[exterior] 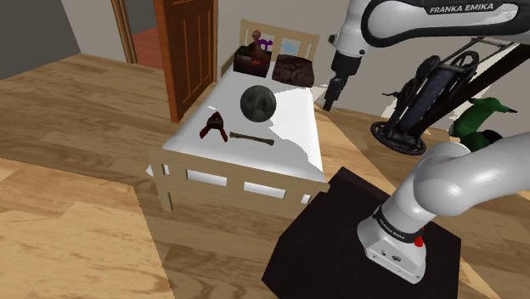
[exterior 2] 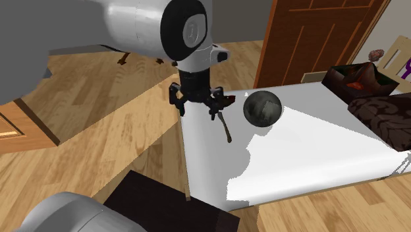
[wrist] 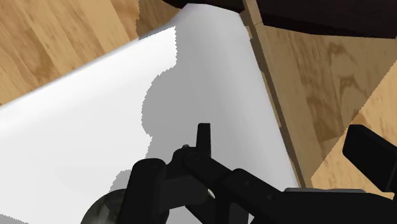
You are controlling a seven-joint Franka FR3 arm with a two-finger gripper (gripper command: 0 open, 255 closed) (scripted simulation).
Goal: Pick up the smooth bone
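**A:** How does the arm point(exterior: 442, 183) stand?

**B:** It rises from the dark stand point(exterior: 340, 234) at the shoulder view's lower right and bends high overhead. It then comes down with the wrist pointing almost straight at the bed point(exterior: 242, 174). The gripper point(exterior: 332, 95) hangs in the air by the bed's right side, toward the near end.

**A:** And the fingers?

**B:** In the second exterior view the gripper point(exterior 2: 195, 111) shows two black prongs set well apart. Nothing is between them and they hold nothing.

**A:** Where is the bone?

**B:** The bone point(exterior: 252, 137) is a thin dark stick lying flat on the white sheet point(exterior: 289, 127), toward the near end of the bed. A red and dark clamp-like thing point(exterior: 213, 126) lies just to its left in the shoulder view. A dark ball point(exterior: 257, 102) sits just beyond it, farther up the sheet.

**A:** How does it lie relative to the fingers?

**B:** It is apart from them. In the shoulder view the bone lies lower and to the left of the fingertips, with the ball just beyond the bone. In the second exterior view the bone point(exterior 2: 226, 128) runs along the sheet just below and right of the prongs, without touching them. The wrist view looks down on the sheet, the bed's wooden side rail point(wrist: 273, 95) and the ball point(wrist: 102, 209).
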